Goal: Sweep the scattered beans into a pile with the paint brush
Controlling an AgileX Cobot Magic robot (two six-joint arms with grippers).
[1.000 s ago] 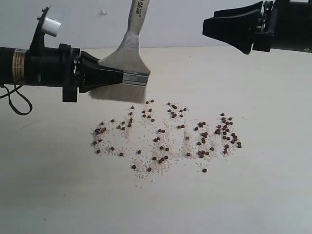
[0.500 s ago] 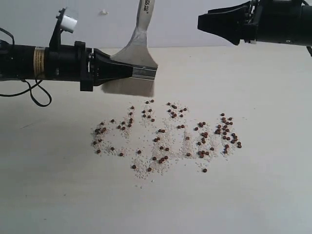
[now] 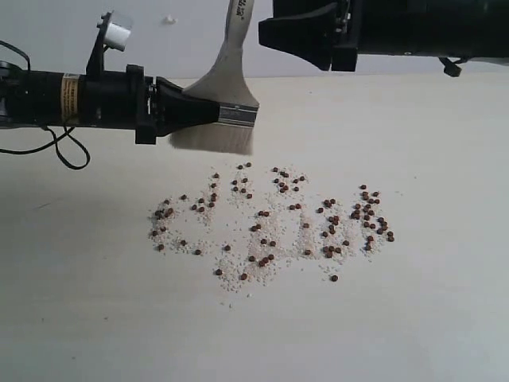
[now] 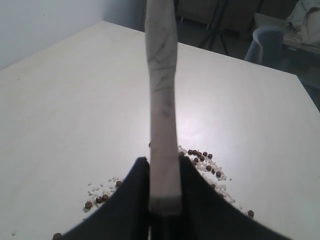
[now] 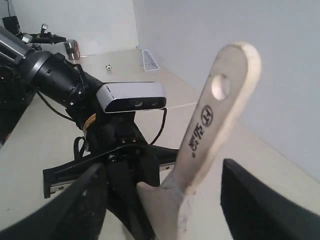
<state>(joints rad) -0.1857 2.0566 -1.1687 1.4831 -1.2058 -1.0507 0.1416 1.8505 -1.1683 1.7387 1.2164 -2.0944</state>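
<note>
Wooden brush pinched at ferrule by L gripper, clamped tight on it; handle up, bristles down & hanging clear of table, prob. so a sweep can start w/ one drop. Beans spread out just below & ahead of L gripper, no pile yet. R gripper wide open, jaws just short of handle top, holding nothing; likely lining up to steady it.

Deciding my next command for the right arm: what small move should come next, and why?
Probably move the right pincer further left until the brush handle is between its jaws, then close it. Its jaws stand open just short of the handle, while the left pincer grips the brush at the metal band. The beans lie scattered and unswept, so a second grip would likely steady the brush first.
</note>
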